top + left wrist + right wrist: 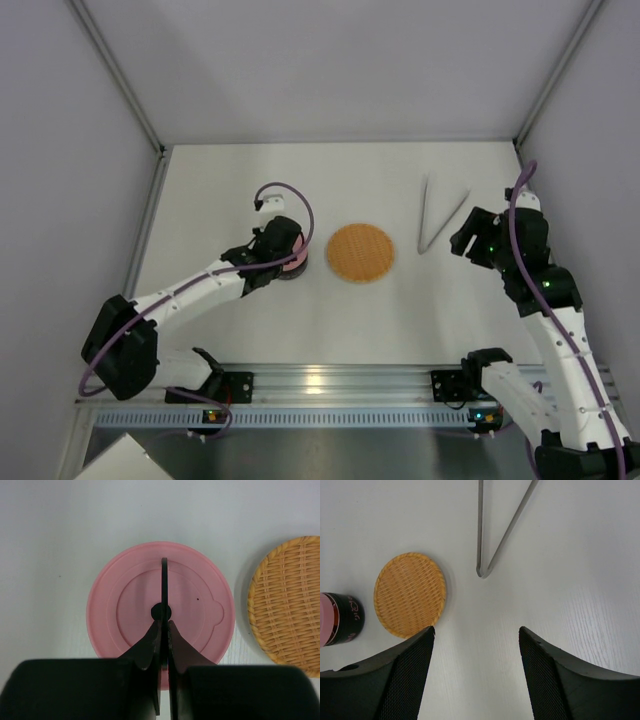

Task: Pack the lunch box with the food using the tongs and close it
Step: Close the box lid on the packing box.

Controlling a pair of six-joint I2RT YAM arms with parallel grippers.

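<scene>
The lunch box (293, 268) stands left of centre with its pink lid (130, 595) on it. My left gripper (164, 622) comes down from above and is shut on the lid's thin black handle (164, 575). The tongs (424, 215) lie flat at the back right in a V, their joined end (481, 573) pointing toward my right gripper (476, 630). That gripper hovers open and empty a short way in front of the tongs, touching nothing. At the left edge of the right wrist view the lunch box (340, 620) shows a dark side under the pink lid. The food is out of view.
A flat orange woven disc (360, 252) lies between the lunch box and the tongs, also seen as the disc (290, 605) to the right of the lid and the disc (410, 594) left of my right fingers. White walls enclose the white table on three sides.
</scene>
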